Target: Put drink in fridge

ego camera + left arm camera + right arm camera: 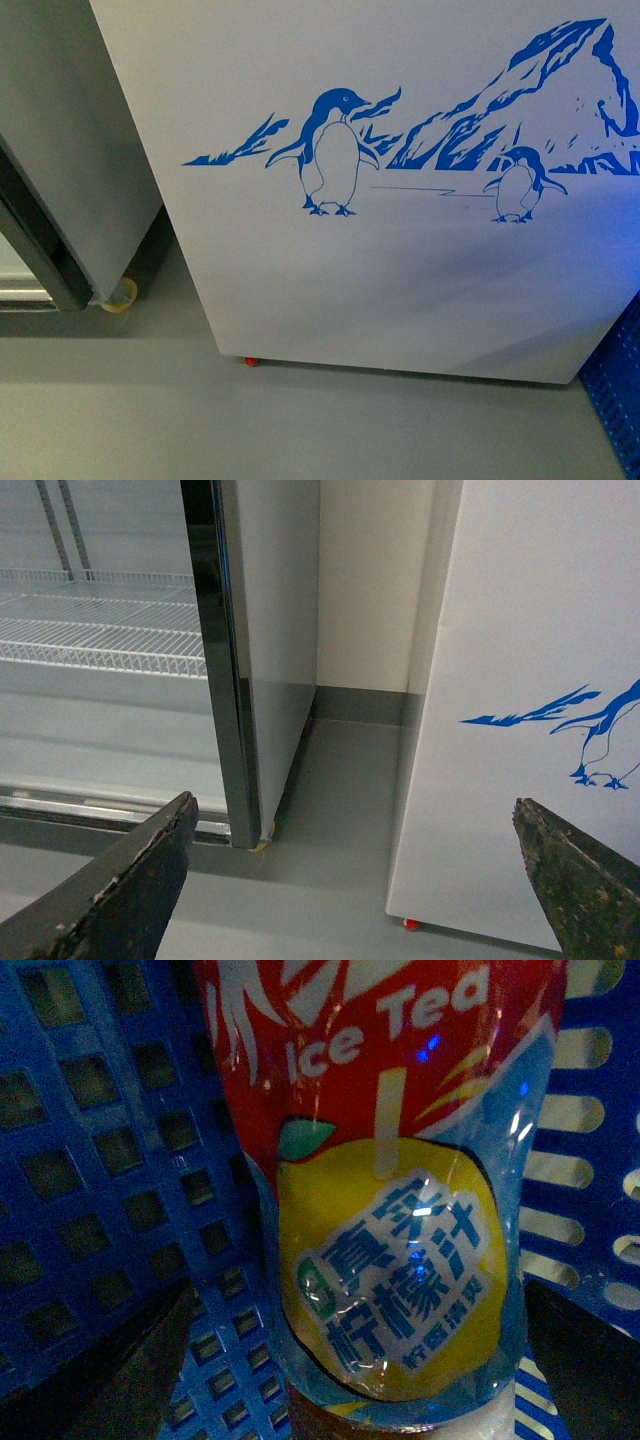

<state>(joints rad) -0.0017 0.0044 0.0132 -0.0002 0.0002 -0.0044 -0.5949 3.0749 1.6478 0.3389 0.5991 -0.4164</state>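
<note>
The drink (400,1210) is a plastic bottle with a red "Ice Tea" label and a yellow lemon picture, filling the right wrist view. It stands inside a blue basket (100,1160). My right gripper (350,1400) is open, with one dark finger on each side of the bottle's lower part. The fridge (400,270) is a white chest with blue penguin-and-mountain art; only its side wall shows. My left gripper (355,880) is open and holds nothing, low above the floor facing the fridge's corner (530,630). Neither gripper appears in the front view.
A tall grey upright fridge (60,150) stands left of the chest, its glass door frame (215,660) and wire shelves (100,630) showing. A narrow floor gap (350,760) separates the two. The blue basket's edge (615,400) sits at the chest's lower right. A red foot (251,361) is under the chest.
</note>
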